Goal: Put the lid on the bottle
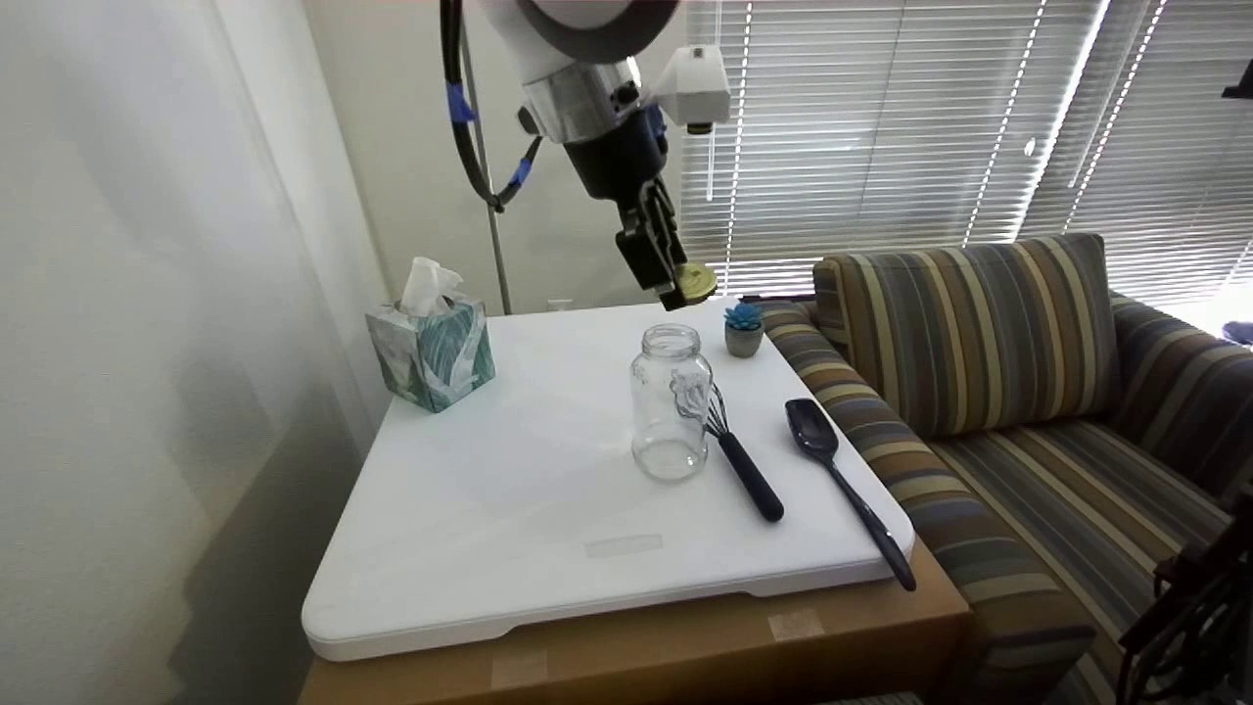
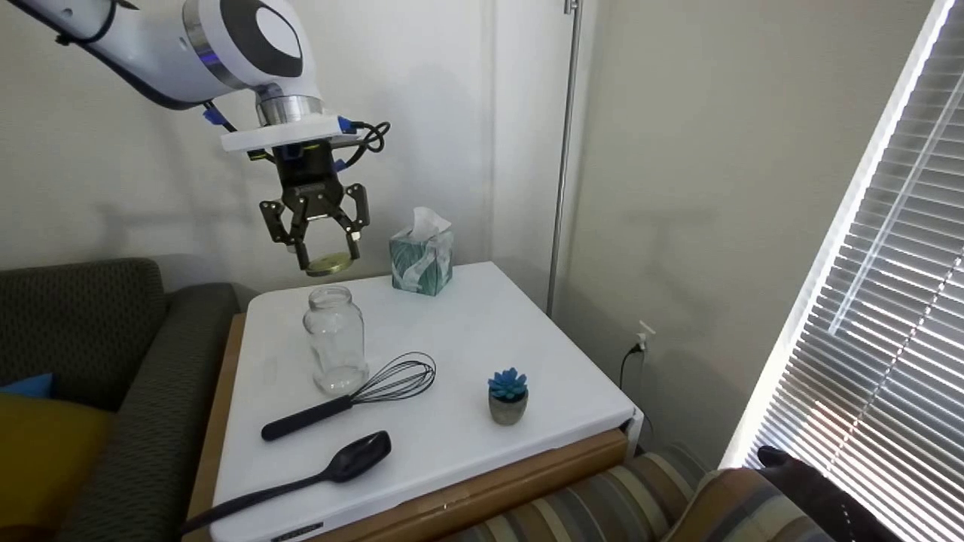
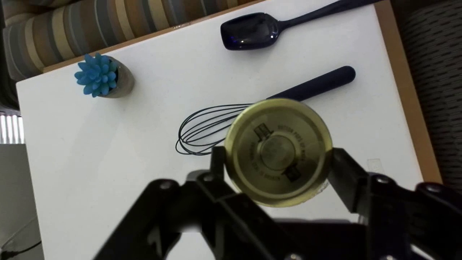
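The lid is a round yellow-green disc (image 1: 698, 282), also seen in an exterior view (image 2: 330, 264) and face-on in the wrist view (image 3: 278, 151). My gripper (image 2: 328, 254) is shut on the lid's rim, one finger on each side, and holds it tilted in the air. The bottle, a clear glass jar (image 1: 671, 411), stands upright and open on the white table. In an exterior view the jar (image 2: 337, 342) is below the lid, with a visible gap between lid and mouth. In the wrist view the lid and gripper (image 3: 278, 155) hide nearly all of the jar.
A black whisk (image 2: 309, 418) lies close beside the jar on the white table (image 1: 489, 548). A dark spoon (image 1: 812, 426) lies near the table edge. A small potted blue succulent (image 2: 507, 395) and a teal tissue box (image 1: 431, 352) stand farther off. A striped armchair (image 1: 979, 343) adjoins the table.
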`<act>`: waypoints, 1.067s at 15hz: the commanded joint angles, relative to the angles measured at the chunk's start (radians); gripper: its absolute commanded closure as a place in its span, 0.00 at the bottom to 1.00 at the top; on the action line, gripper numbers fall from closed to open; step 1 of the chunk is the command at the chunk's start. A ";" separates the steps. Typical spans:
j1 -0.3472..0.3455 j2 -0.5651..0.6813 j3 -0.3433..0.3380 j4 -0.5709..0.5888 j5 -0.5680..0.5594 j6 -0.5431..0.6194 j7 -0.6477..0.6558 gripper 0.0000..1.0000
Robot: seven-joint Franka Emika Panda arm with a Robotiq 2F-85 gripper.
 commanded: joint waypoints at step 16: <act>-0.086 -0.166 0.028 -0.294 0.138 0.322 0.048 0.53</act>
